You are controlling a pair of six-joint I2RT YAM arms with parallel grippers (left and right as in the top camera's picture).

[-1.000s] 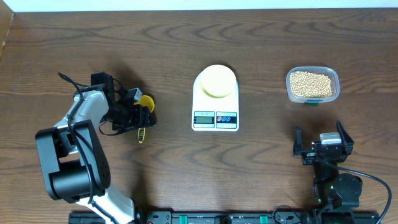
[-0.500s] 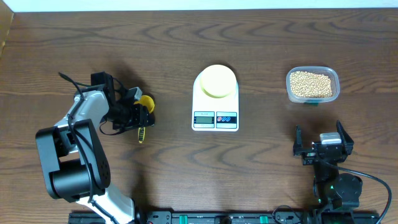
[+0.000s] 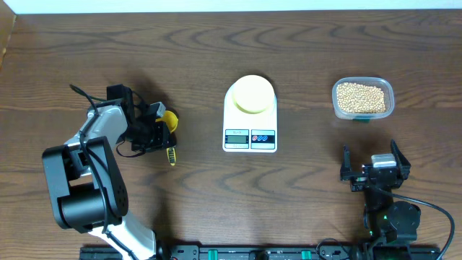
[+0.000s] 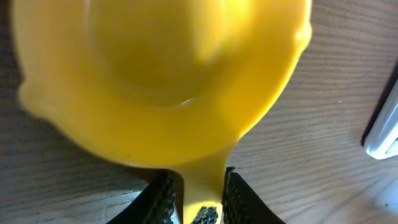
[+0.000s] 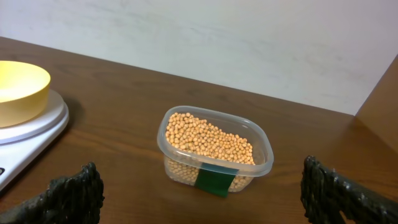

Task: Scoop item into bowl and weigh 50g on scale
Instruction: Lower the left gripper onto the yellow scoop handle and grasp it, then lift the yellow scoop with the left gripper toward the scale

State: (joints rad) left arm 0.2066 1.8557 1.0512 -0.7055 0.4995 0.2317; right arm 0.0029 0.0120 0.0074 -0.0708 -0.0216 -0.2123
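**Yellow scoop between the jaws, no bean yet in the bowl**

At the table's (image 3: pixel 216 43) left side, the left gripper (image 3: pixel 163 135) sits at a yellow plastic scoop (image 4: pixel 161 81). Its jaws are drawn in close on either side of the handle. Whether they have truly clamped it cannot be told from here. The right gripper (image 3: pixel 372 162) hangs spread wide with nothing in it, facing the clear container (image 3: pixel 390 90). The beans (image 3: pixel 361 97) all lie heaped in that container, well apart from the scoop. The pale-yellow bowl (image 3: pixel 250 94) rests on the white scale (image 3: pixel 250 137) at centre and looks empty. By that showing the job is barely begun: carrying the scoop across, dipping it, pouring into the bowl and reaching the target weight all remain.
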